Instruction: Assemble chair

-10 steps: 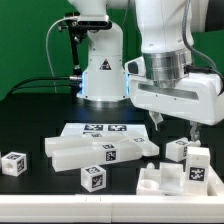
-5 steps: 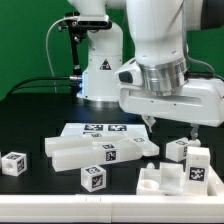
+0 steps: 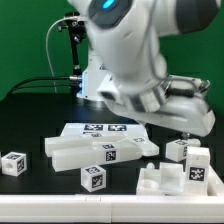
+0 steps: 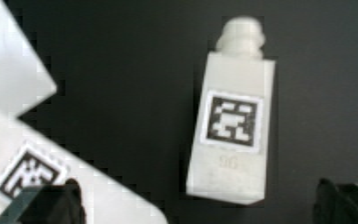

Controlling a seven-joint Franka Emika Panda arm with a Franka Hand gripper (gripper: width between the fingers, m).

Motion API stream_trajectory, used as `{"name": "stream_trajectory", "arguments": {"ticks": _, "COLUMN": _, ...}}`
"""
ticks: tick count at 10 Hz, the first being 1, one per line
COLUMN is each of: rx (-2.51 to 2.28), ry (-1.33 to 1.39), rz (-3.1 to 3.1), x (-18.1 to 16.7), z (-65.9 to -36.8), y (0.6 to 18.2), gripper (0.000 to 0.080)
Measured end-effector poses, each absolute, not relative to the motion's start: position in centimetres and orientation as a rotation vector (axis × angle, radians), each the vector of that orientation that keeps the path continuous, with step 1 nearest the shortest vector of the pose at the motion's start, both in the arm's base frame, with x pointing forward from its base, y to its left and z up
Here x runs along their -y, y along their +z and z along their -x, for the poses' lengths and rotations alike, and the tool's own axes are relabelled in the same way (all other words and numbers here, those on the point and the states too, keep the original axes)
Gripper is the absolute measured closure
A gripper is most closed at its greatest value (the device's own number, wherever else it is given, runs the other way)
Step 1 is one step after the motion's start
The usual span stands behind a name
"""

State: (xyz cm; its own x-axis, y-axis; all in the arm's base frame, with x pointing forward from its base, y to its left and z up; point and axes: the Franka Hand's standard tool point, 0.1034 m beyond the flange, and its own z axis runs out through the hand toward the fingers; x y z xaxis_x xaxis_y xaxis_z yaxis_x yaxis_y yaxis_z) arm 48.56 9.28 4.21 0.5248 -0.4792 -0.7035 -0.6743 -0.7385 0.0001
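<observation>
The white plastic chair parts [image 3: 100, 152] lie loose, except for one leg already upright in the seat, on the black counter [image 3: 30, 130], across the lower half of the exterior view. There is a tagged white cube [image 3: 14, 163] at that view's left, long white bars [image 3: 70, 150] in the middle and a notched white panel [image 3: 160, 181] at lower right. The end effector [image 4: 197, 208] hangs above a tagged white peg-ended bar [image 4: 234, 120], spread wide and pinching nothing. The bar lines up with the gap between its fingers, probably so they can close across its narrow width.
</observation>
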Motion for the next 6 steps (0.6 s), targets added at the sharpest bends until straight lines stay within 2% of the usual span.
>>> {"name": "stream_trajectory", "arguments": {"ticks": 6, "rx": -1.086, "ry": 1.057, "rz": 2.339, "x": -10.25, "z": -48.25, "y": 3.44, "gripper": 0.0151}}
